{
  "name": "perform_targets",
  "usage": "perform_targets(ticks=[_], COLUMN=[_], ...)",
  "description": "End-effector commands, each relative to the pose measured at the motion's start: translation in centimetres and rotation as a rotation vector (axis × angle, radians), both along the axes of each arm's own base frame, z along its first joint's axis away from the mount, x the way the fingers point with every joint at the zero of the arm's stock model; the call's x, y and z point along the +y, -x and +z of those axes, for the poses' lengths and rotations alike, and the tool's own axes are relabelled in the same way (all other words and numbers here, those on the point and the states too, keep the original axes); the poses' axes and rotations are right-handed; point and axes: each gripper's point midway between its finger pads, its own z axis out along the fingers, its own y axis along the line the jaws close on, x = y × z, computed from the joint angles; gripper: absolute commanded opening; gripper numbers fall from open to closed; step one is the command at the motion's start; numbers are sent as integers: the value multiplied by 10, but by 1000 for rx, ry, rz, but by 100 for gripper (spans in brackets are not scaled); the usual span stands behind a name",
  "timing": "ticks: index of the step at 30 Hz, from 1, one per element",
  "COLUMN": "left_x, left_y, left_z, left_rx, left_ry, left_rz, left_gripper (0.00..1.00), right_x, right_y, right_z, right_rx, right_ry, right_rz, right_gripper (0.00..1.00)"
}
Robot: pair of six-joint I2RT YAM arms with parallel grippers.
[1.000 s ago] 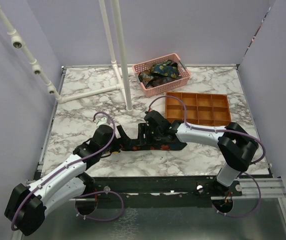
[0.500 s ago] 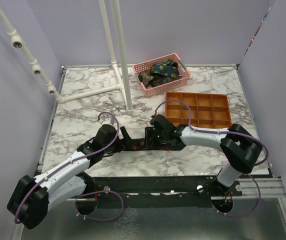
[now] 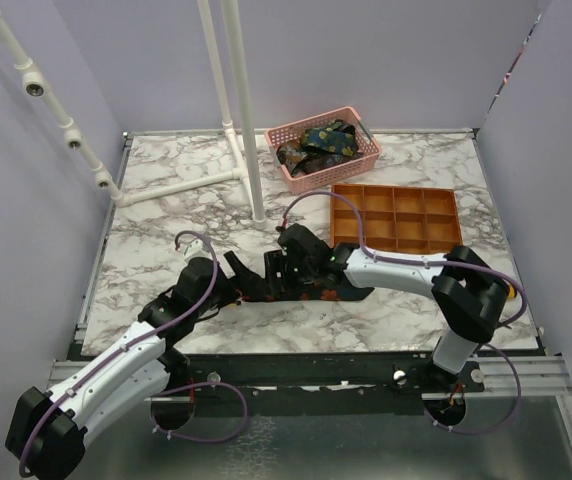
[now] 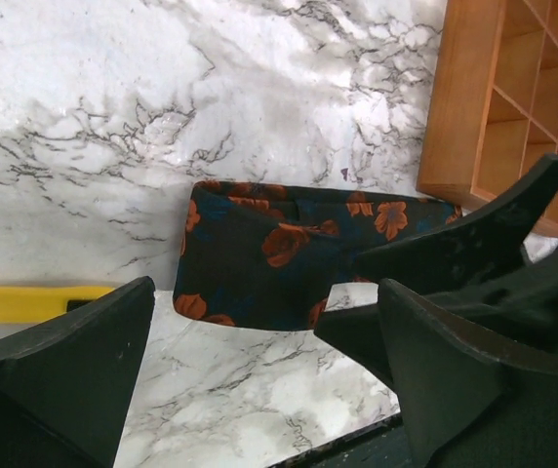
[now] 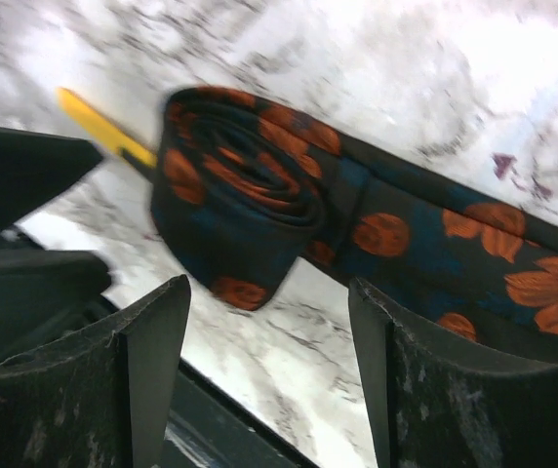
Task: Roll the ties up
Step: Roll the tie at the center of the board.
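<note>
The navy tie with orange flowers (image 5: 250,210) is lying on the marble table (image 3: 166,215) near its front edge, between the two arms. One end is sitting wound into a loose roll. The unrolled tail is running flat away from it, its far end lying near a corner of the orange compartment tray (image 3: 396,215).

The left gripper (image 4: 267,288) is hovering just short of the roll, its jaws standing wide apart and grasping nothing. The right gripper (image 5: 269,285) is facing it from the other side. Its jaws are also spread, with the roll lying just beyond the fingertips and nothing pinched between them.

A yellow bar (image 5: 103,127), possibly a tool handle, is poking out beside the roll, though the blur is making it hard to tell. More ties (image 3: 316,145) are lying heaped in the pink basket (image 3: 338,172) at the far side of the table, beside the white pipe stand (image 3: 250,150).
</note>
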Motion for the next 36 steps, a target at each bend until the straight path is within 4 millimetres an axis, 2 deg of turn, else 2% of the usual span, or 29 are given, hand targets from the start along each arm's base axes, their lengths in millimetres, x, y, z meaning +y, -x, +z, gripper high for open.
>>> perform_targets(ticks=[1, 7, 15, 20, 24, 32, 36], left_x=[9, 6, -10, -21, -29, -39, -44], left_y=[8, 10, 8, 1, -7, -15, -21], left_z=[-20, -25, -27, -26, -24, -29, -31], left_rx=[59, 77, 70, 47, 27, 48, 31], left_ry=[-39, -53, -31, -37, -60, -75, -70], left_rz=[20, -13, -89, -151, -196, -228, -236], left_gripper=[96, 96, 96, 96, 96, 88, 85], right_x=[-25, -45, -60, -61, -56, -47, -52], right_y=[5, -1, 0, 2, 4, -2, -11], right_z=[-36, -49, -62, -62, -55, -13, -10], right_rx=[45, 46, 84, 106, 120, 52, 43], right_ry=[155, 201, 196, 150, 95, -8, -10], right_rz=[-26, -94, -117, -114, -95, -90, -129], right_gripper=[69, 68, 67, 67, 68, 69, 68])
